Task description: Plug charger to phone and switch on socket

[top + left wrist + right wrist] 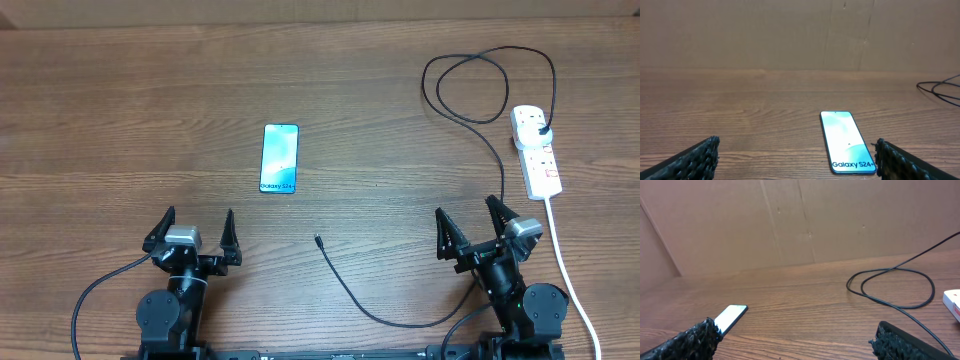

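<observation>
The right gripper (464, 207) and left gripper (198, 212) are gaping wide, empty; the limp, light charger (352, 293) is likely needing a pinch just behind its connector tip (318, 240).

Even warm light, soft shadows; wrist views slightly soft.

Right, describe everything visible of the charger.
The charger is a thin black cable lying on the wooden table. Its small connector tip lies free, apart from the phone. The cable curves toward the right arm, loops at the far side, and ends in a black plug seated in the white power strip.
</observation>
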Action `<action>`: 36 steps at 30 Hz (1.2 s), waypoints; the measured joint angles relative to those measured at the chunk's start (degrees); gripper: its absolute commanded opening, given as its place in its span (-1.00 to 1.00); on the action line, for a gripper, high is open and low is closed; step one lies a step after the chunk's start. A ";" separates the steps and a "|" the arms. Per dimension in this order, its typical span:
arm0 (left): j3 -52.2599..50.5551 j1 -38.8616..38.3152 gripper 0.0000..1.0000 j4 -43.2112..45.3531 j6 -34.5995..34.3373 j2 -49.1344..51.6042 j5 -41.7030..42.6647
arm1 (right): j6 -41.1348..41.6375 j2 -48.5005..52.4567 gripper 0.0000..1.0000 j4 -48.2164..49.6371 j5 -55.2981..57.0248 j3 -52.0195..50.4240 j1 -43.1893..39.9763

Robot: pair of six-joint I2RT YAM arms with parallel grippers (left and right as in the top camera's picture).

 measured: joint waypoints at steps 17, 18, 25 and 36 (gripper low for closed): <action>0.00 0.00 1.00 -0.37 0.92 1.40 -3.41 | 0.00 0.00 1.00 0.00 0.00 0.00 1.09; 0.00 0.00 0.99 -0.37 0.87 1.79 -3.39 | 0.00 0.00 1.00 0.00 0.00 0.00 1.07; 0.50 0.00 1.00 -1.33 0.79 2.89 -1.40 | 0.00 0.00 1.00 0.00 0.00 0.00 1.09; 24.24 0.00 1.00 -21.22 -1.84 11.67 0.13 | -0.02 0.00 1.00 -0.04 0.00 0.00 1.11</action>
